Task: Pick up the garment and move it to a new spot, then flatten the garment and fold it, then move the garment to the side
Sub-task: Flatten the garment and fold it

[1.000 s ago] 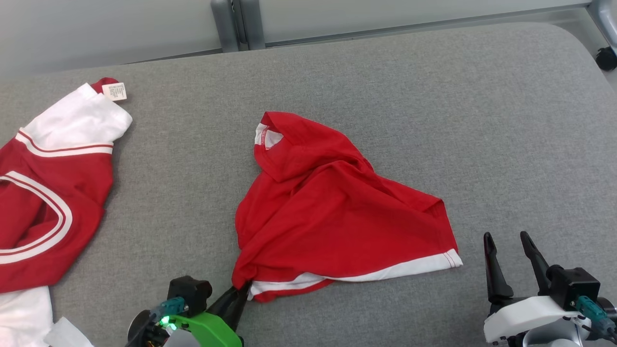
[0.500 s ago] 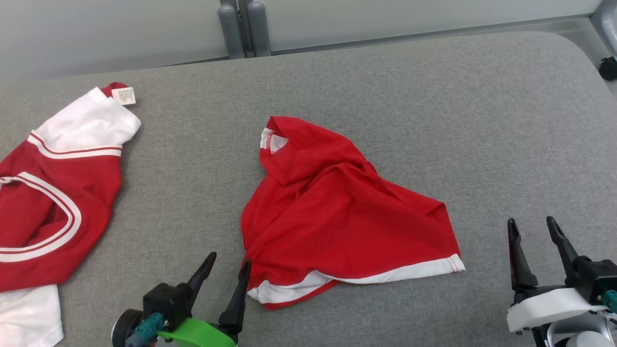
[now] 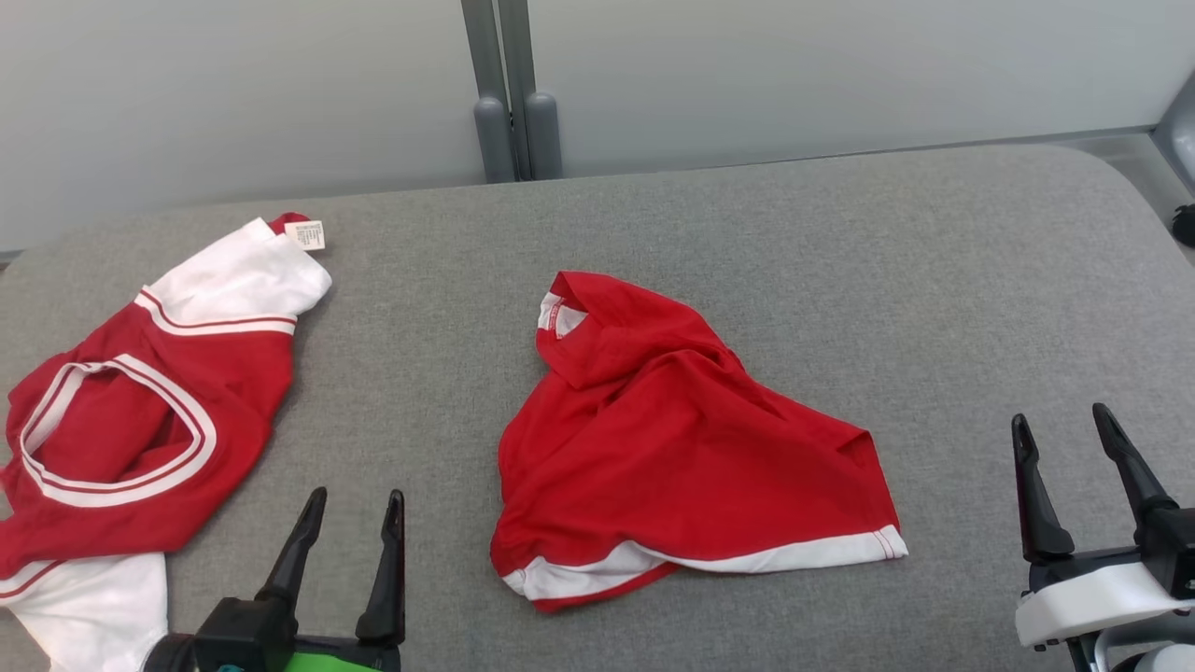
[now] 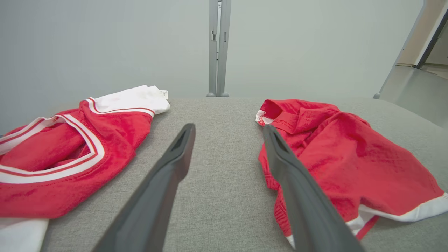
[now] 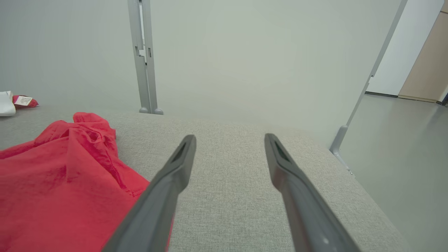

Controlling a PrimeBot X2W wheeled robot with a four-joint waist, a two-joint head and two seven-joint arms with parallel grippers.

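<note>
Gaping jaws: left gripper [image 3: 358, 495] and right gripper [image 3: 1061, 415] both spread wide, empty.
Garment: crumpled red cloth shirt with white hem band [image 3: 672, 448], between the two pairs of jaws, nearer the left, on the grey fabric-covered surface [image 3: 840, 233].
Handling: probably light and limp, likely to drape; pinch the hem corners.
Outside left jaws: second red-and-white garment [image 3: 140, 439].

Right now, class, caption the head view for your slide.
Crumpled red garment lies on the grey surface between open left pincer and open right pincer.
</note>
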